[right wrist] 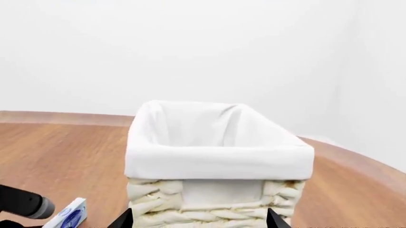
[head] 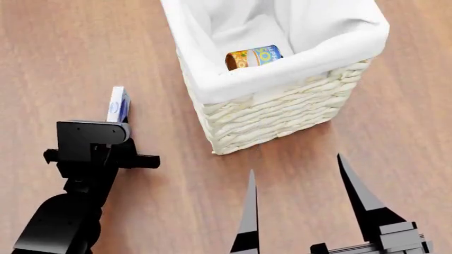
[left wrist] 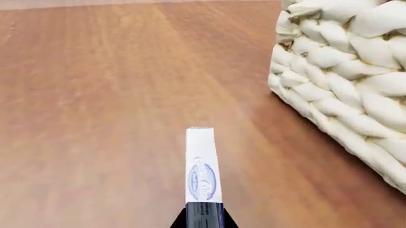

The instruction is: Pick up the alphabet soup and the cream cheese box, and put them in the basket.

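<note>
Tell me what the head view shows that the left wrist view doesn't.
Only the head view shows the alphabet soup lying inside the basket, plus the open right gripper. Only the left wrist view shows the oval logo on the cream cheese box close up. Both show the box held in the left gripper, the basket's woven wall and the wooden table.

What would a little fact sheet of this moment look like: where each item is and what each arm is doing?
soup can: lying on its side inside the basket
basket: stands on the wooden table, white cloth liner folded over its rim
cream cheese box: held on edge in the left gripper, beside the basket, outside it
left gripper jaws: shut on the box
right gripper: jaws open, holding nothing, in front of the basket
done so far: can in the basket; box not yet
</note>
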### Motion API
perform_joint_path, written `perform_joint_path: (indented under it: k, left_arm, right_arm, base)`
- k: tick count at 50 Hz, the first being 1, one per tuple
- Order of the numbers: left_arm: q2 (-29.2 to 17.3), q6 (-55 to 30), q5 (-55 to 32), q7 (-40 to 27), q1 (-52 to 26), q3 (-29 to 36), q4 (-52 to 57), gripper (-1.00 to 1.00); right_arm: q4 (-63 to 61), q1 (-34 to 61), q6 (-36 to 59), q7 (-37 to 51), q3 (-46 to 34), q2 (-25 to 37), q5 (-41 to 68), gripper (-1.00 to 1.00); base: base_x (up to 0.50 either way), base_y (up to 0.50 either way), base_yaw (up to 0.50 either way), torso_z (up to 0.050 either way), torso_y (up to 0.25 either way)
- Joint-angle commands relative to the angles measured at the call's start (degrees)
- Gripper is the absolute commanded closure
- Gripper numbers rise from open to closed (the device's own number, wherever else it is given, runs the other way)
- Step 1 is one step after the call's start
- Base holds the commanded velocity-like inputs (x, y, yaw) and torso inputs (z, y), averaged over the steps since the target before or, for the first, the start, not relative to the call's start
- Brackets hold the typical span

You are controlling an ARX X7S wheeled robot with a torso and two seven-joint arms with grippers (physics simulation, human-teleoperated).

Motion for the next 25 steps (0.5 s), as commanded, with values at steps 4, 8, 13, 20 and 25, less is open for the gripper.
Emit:
perform_joint_path:
  k: [4, 8, 13, 20, 25]
  left_arm:
    - [0.59, 2.02, 0.31, 1.52, -1.09, -1.25, -3.27, 1.0]
    - [0.16, 2.54, 0.69, 2.31, -2.14, -2.13, -3.14, 1.0]
    - [-4.25, -7.31, -0.4, -0.25, 1.79, -1.31, 17.18, 1.0]
    - [-10.94, -21.75, -4.56, -3.53, 4.21, -2.08, 45.78, 1.0]
    - [-12.65, -25.58, -5.75, -4.16, 1.43, -2.4, 52.57, 1.0]
  right_arm:
    - [0.51, -0.88, -0.31, -0.15, 0.22, -0.49, -0.25, -1.0]
    - [0.24, -1.08, -0.09, -0.15, 0.2, -0.51, -0.46, -1.0]
    - [-0.98, -0.35, 0.65, -0.48, 0.5, -0.14, 0.39, -1.0]
    - [-0.25, -1.3, -0.1, -0.25, 0.62, -0.63, -0.6, -1.0]
    - [-0.6, -1.33, 0.09, -0.31, 0.75, -0.63, -0.82, -1.0]
  base:
    - [0.0, 0.0, 0.0, 0.0, 0.0]
    - [0.0, 0.0, 0.0, 0.0, 0.0]
    - [0.0, 0.0, 0.0, 0.0, 0.0]
    - [0.0, 0.0, 0.0, 0.0, 0.001]
    - [0.0, 0.0, 0.0, 0.0, 0.0]
